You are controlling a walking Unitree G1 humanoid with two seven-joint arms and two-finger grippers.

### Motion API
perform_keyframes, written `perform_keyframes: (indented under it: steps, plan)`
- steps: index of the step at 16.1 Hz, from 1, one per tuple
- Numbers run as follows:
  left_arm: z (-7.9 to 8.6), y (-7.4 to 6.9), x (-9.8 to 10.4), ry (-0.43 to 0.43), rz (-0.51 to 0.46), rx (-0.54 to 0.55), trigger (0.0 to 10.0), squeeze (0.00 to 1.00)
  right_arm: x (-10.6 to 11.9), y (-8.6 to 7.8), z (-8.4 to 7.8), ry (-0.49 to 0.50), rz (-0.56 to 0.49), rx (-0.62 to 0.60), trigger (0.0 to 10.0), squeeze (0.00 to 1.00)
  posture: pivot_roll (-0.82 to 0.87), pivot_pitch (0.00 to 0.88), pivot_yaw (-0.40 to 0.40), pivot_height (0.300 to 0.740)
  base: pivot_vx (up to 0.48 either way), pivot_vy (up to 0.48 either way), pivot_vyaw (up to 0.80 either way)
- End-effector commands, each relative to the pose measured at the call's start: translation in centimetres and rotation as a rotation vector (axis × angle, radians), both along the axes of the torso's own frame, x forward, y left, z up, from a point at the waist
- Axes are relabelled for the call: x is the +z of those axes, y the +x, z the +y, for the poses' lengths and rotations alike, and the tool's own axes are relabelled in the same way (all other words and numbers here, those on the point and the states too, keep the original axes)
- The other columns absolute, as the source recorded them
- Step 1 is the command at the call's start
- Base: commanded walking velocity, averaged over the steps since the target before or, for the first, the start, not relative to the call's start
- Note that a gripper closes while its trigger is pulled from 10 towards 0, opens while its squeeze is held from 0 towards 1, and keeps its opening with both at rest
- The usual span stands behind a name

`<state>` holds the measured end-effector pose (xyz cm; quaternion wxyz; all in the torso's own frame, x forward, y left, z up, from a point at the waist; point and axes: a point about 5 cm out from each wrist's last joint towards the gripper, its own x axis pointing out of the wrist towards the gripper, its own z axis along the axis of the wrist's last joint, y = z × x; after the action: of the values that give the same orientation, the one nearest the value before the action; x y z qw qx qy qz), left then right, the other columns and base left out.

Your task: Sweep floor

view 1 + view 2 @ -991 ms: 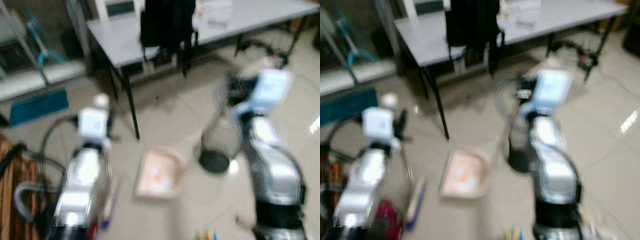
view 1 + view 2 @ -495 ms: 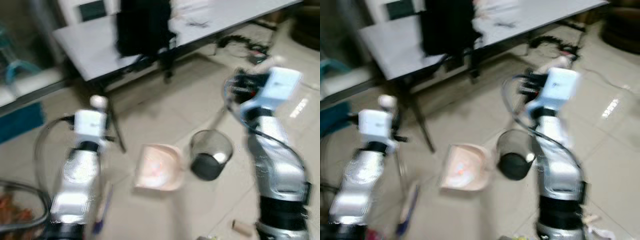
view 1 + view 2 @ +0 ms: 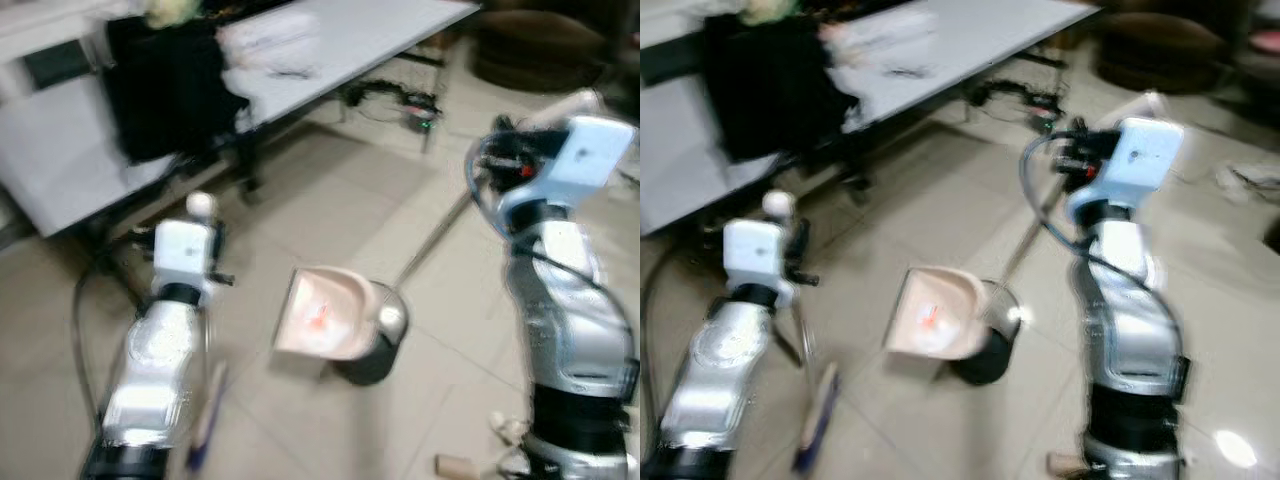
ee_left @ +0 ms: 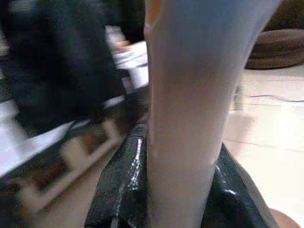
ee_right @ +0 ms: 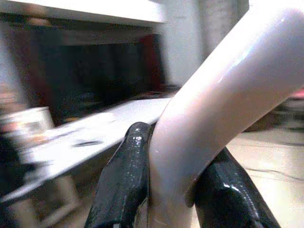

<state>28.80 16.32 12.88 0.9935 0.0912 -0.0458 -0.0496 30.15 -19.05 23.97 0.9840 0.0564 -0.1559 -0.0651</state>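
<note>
Ahead of my tools I see a grey worktop [image 3: 350,40] carrying a black bag [image 3: 165,90], with cables [image 3: 395,100] on the tiled floor [image 3: 330,200] beneath.

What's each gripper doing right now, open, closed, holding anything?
Left gripper: closed on the broom handle.
Right gripper: closed on the dustpan handle.

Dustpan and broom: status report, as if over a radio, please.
Left gripper shut on broom handle. Right gripper shut on dustpan handle. Dustpan beside black bin. Table ahead.
</note>
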Motion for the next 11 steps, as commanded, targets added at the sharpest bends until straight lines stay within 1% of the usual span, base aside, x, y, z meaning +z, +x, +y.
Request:
perform_keyframes:
  steps: [1, 2, 8, 11]
  plan:
    - [0.73, -0.01, 0.82, -0.021, -0.033, 0.013, 10.0, 0.00, 1.73, -0.19, 0.80, -0.021, -0.074, 0.022, 10.0, 0.00, -0.02, 0.036, 0.058, 0.740, 0.000, 0.000, 0.00]
    - [0.69, -0.08, 0.75, -0.030, -0.029, 0.009, 10.0, 0.00, 1.84, -0.16, 0.74, -0.024, -0.077, 0.021, 10.0, 0.00, -0.02, 0.037, 0.056, 0.740, 0.000, 0.000, 0.00]
    - [0.71, -0.29, 0.34, -0.021, -0.018, 0.021, 10.0, 0.00, 2.21, -0.03, 0.41, -0.044, -0.086, 0.029, 10.0, 0.00, -0.02, 0.036, 0.048, 0.740, 0.000, 0.000, 0.00]
    - [0.72, -0.32, 0.24, -0.025, -0.012, 0.021, 10.0, 0.00, 2.58, 0.16, 0.81, -0.081, -0.106, 0.070, 10.0, 0.00, -0.02, 0.038, 0.046, 0.740, 0.000, 0.000, 0.00]
